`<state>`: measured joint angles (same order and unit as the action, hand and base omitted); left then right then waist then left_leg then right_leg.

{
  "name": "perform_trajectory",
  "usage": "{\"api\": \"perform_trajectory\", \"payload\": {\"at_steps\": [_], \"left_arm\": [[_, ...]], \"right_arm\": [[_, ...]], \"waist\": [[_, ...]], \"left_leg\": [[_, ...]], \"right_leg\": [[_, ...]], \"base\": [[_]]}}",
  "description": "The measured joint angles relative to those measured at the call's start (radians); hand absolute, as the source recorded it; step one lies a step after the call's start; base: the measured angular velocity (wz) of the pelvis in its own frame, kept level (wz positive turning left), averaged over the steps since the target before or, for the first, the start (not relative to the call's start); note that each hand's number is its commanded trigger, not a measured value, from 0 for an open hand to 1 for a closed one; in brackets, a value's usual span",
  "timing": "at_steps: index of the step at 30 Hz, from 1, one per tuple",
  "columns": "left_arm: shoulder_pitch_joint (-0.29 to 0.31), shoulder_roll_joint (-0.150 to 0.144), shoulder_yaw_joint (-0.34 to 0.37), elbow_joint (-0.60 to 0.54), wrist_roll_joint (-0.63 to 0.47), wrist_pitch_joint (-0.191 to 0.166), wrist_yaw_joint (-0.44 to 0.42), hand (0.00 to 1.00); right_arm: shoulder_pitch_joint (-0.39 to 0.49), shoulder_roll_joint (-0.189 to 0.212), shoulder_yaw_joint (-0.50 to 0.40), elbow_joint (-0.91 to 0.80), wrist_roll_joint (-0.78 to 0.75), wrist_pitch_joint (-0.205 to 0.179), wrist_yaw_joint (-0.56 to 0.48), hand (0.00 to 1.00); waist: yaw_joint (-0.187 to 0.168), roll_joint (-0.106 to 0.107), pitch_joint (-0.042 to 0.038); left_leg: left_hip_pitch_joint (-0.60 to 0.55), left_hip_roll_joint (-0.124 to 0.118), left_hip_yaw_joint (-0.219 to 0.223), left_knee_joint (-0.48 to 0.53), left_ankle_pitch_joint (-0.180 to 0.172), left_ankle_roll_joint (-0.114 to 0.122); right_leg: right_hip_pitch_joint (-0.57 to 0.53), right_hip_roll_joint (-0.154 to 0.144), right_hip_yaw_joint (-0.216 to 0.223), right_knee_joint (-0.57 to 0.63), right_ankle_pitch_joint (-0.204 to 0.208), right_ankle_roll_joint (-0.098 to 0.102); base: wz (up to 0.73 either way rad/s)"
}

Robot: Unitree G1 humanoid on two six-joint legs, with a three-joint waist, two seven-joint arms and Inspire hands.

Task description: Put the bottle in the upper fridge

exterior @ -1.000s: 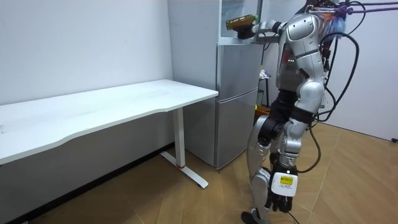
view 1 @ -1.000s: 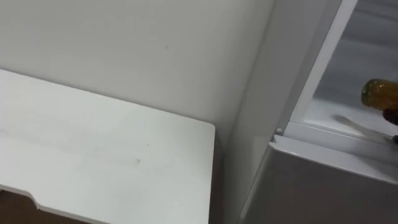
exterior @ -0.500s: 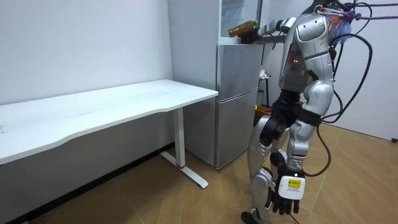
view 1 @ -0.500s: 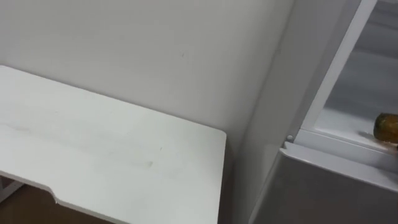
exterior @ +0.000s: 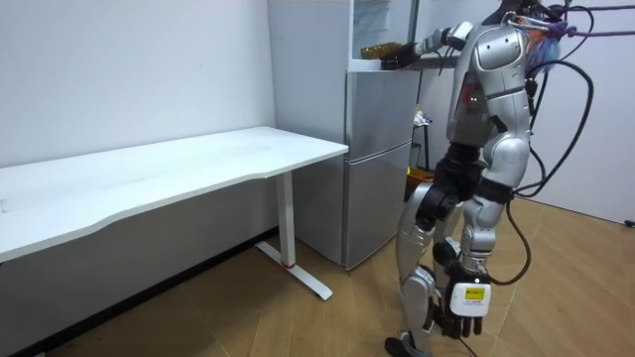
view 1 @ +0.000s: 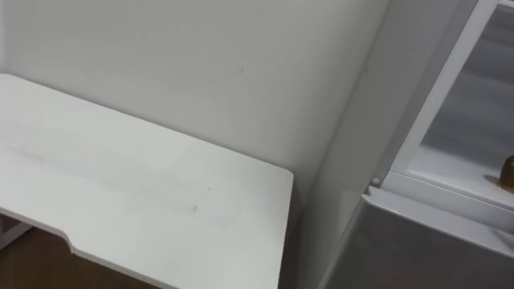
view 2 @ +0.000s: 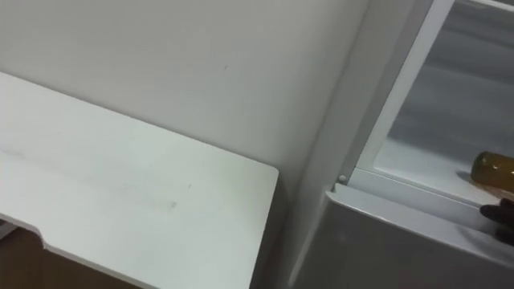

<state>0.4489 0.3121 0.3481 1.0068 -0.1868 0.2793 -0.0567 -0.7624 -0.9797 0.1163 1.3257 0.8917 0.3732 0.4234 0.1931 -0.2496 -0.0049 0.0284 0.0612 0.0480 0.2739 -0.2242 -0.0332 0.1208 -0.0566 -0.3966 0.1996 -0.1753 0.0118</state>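
While we are standing: beside the fridge [exterior: 377, 169]
Our right hand [view 2: 499, 217]: letting go of the amber bottle [view 2: 494, 170], inside the upper compartment [view 2: 450, 104]
Our left hand [exterior: 458, 315]: hanging relaxed

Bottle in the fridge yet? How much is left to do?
Almost. The bottle lies inside the upper fridge, on its shelf. The right robot hand is just beside it; it is letting go. Left: draw that hand out. The left robot hand hangs idle.
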Motion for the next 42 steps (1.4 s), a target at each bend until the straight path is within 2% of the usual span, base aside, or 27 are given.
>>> {"api": "perform_trajectory", "payload": {"at_steps": [5, 8, 15, 19, 22, 24, 26, 30, 33, 35, 36, 37, 39, 40, 41, 42], "left_arm": [[0.000, 0.014, 0.001, 0.004, -0.016, -0.020, 0.000, 0.00], [0.000, 0.024, 0.002, 0.007, -0.016, -0.027, 0.000, 0.00], [-0.004, 0.027, 0.002, 0.034, -0.018, -0.049, 0.000, 0.00], [-0.004, 0.027, 0.001, 0.038, -0.034, -0.051, 0.001, 0.00], [-0.011, 0.027, -0.009, 0.062, -0.082, -0.065, 0.001, 0.00], [-0.016, 0.027, -0.010, 0.075, -0.087, -0.076, 0.002, 0.00], [-0.015, 0.027, -0.009, 0.078, -0.090, -0.083, 0.003, 0.00], [-0.015, 0.026, -0.010, 0.073, -0.089, -0.090, 0.004, 0.00], [-0.015, 0.025, -0.009, 0.072, -0.093, -0.096, 0.010, 0.00], [-0.018, 0.020, -0.009, 0.072, -0.093, -0.101, 0.030, 0.00], [-0.021, 0.017, -0.008, 0.071, -0.091, -0.103, 0.034, 0.00], [-0.024, 0.010, -0.008, 0.060, -0.081, -0.103, 0.043, 0.00], [-0.024, 0.000, -0.010, 0.023, -0.070, -0.107, 0.048, 0.00], [-0.028, -0.003, -0.021, 0.006, -0.066, -0.110, 0.049, 0.00], [-0.031, -0.004, -0.038, -0.012, -0.064, -0.116, 0.049, 0.00], [-0.032, -0.009, -0.042, -0.019, -0.056, -0.122, 0.048, 0.00]], "right_arm": [[0.002, -0.001, -0.001, 0.014, -0.003, 0.000, 0.043, 0.00], [0.003, -0.001, -0.002, 0.036, -0.004, 0.000, 0.063, 0.00], [0.003, -0.002, -0.002, 0.036, -0.003, -0.001, 0.086, 0.00], [0.003, -0.003, -0.002, 0.035, 0.001, -0.001, 0.108, 0.00], [0.003, -0.003, -0.018, 0.033, 0.024, -0.002, 0.127, 0.00], [0.003, -0.003, -0.021, 0.027, 0.042, -0.006, 0.132, 0.00], [0.003, -0.003, -0.021, 0.017, 0.051, -0.010, 0.133, 0.00], [0.014, -0.003, -0.022, -0.047, 0.055, -0.011, 0.106, 0.00], [0.040, -0.002, -0.022, -0.161, 0.050, -0.010, 0.042, 0.00], [0.130, 0.010, -0.064, -0.364, 0.045, -0.010, -0.029, 0.00], [0.151, 0.017, -0.079, -0.410, 0.045, -0.011, -0.042, 0.00], [0.188, 0.038, -0.112, -0.504, 0.038, -0.011, -0.077, 0.00], [0.254, 0.070, -0.158, -0.678, 0.021, -0.011, -0.129, 0.00], [0.289, 0.092, -0.181, -0.788, -0.008, -0.011, -0.160, 0.00], [0.312, 0.100, -0.182, -0.874, -0.036, -0.012, -0.182, 0.00], [0.322, 0.128, -0.185, -0.951, -0.084, -0.012, -0.204, 0.00]], "waist": [[-0.002, -0.017, 0.0047], [-0.001, -0.028, 0.0037], [-0.008, -0.029, 0.0037], [-0.016, -0.023, 0.0031], [-0.027, -0.009, 0.0023], [-0.029, 0.008, -0.0033], [-0.027, 0.016, -0.0027], [-0.035, 0.023, -0.0034], [-0.056, 0.023, -0.0047], [-0.078, 0.029, -0.0073], [-0.081, 0.032, -0.0088], [-0.094, 0.041, -0.0111], [-0.117, 0.058, -0.0102], [-0.127, 0.074, -0.0122], [-0.132, 0.089, -0.0100], [-0.132, 0.106, -0.0105]], "left_leg": [[0.001, 0.001, 0.003, -0.001, 0.000, -0.001], [0.000, 0.003, 0.006, 0.000, -0.001, -0.002], [-0.001, 0.006, 0.007, 0.006, -0.003, -0.004], [-0.004, 0.015, 0.009, 0.023, -0.013, -0.007], [-0.008, 0.017, 0.011, 0.027, -0.014, -0.008], [-0.004, 0.016, 0.016, 0.023, -0.014, -0.008], [0.003, 0.017, 0.024, 0.016, -0.013, -0.008], [0.005, 0.018, 0.031, 0.014, -0.013, -0.008], [0.000, 0.018, 0.033, 0.016, -0.013, -0.008], [0.000, 0.017, 0.036, 0.015, -0.013, -0.008], [0.000, 0.018, 0.038, 0.015, -0.013, -0.008], [0.000, 0.019, 0.046, 0.015, -0.013, -0.007], [0.000, 0.019, 0.050, 0.015, -0.013, -0.007], [0.001, 0.020, 0.058, 0.014, -0.012, -0.006], [0.007, 0.020, 0.067, 0.012, -0.012, -0.005], [0.021, 0.020, 0.085, 0.000, -0.009, -0.003]], "right_leg": [[-0.001, 0.002, 0.003, -0.004, 0.001, -0.002], [0.002, 0.005, 0.006, -0.014, 0.005, -0.007], [0.006, 0.008, 0.007, -0.014, 0.005, -0.006], [0.007, 0.016, 0.010, -0.014, 0.005, -0.006], [0.001, 0.017, 0.013, -0.014, 0.005, -0.006], [0.001, 0.017, 0.019, -0.013, 0.005, -0.006], [0.000, 0.016, 0.025, -0.012, 0.005, -0.006], [-0.001, 0.016, 0.030, -0.010, 0.005, -0.006], [-0.001, 0.016, 0.035, -0.010, 0.005, -0.007], [-0.003, 0.014, 0.034, -0.009, 0.005, -0.007], [-0.005, 0.014, 0.036, -0.009, 0.006, -0.007], [-0.008, 0.014, 0.040, -0.008, 0.007, -0.009], [-0.014, 0.013, 0.044, 0.002, 0.007, -0.009], [-0.019, 0.012, 0.050, 0.007, 0.007, -0.009], [-0.019, 0.011, 0.057, 0.010, 0.007, -0.009], [-0.023, 0.009, 0.073, 0.018, 0.007, -0.009]], "base": [[-0.01], [-0.01], [0.00], [-0.03], [-0.03], [-0.07], [-0.11], [-0.05], [0.00], [-0.04], [-0.13], [-0.14], [-0.13], [-0.18], [-0.31], [-0.31]]}}
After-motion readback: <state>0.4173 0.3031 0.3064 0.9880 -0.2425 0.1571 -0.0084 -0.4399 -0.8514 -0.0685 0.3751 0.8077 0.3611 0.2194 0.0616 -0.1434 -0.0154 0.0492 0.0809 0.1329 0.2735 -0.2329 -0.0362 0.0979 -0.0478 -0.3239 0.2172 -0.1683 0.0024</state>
